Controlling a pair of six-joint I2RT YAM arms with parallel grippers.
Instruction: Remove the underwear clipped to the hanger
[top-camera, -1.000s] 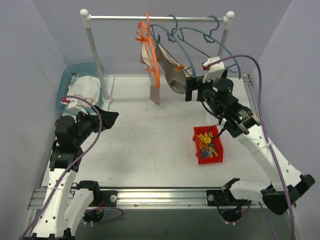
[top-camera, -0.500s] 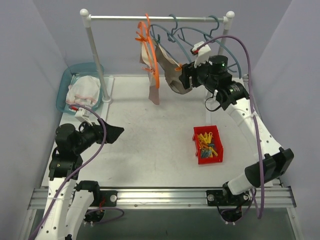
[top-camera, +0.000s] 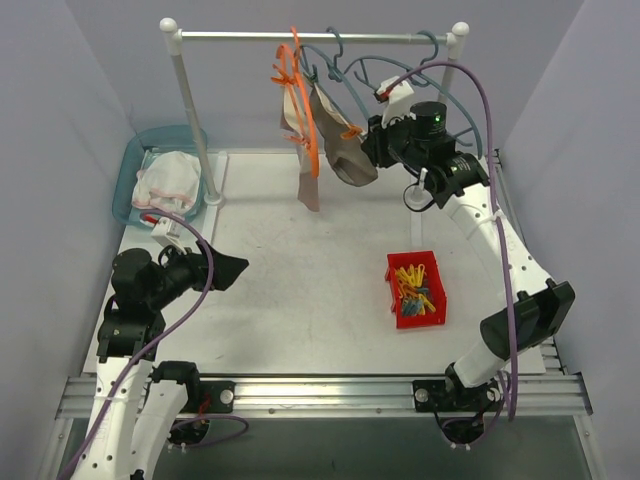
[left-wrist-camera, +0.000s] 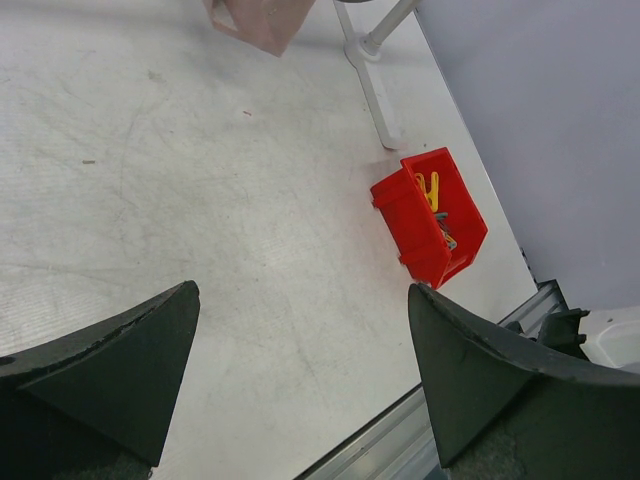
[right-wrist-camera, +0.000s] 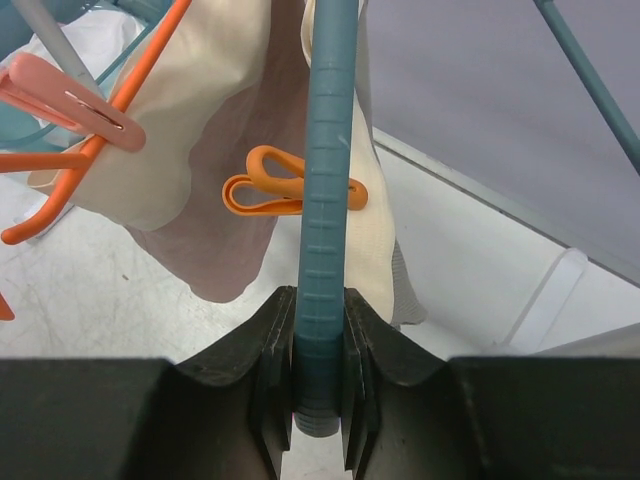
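My right gripper (right-wrist-camera: 320, 395) is clamped on the teal hanger (right-wrist-camera: 326, 190), while my left gripper (left-wrist-camera: 300, 300) gapes wide, well away from it. Pale underwear (right-wrist-camera: 378, 220) hangs against that hanger, pinned by an orange clip (right-wrist-camera: 265, 187). I should brace the hanger firmly without twisting it.

taupe-beige underwear (top-camera: 345, 152); dusty-pink underwear (top-camera: 309, 188); teal hanger (right-wrist-camera: 325, 250); orange hanger (top-camera: 313, 130); orange peg (right-wrist-camera: 275, 185); pink peg (right-wrist-camera: 70, 100); red bin (top-camera: 420, 320)

Lilac walls (top-camera: 85, 90), scuffed metal tabletop (top-camera: 300, 285)
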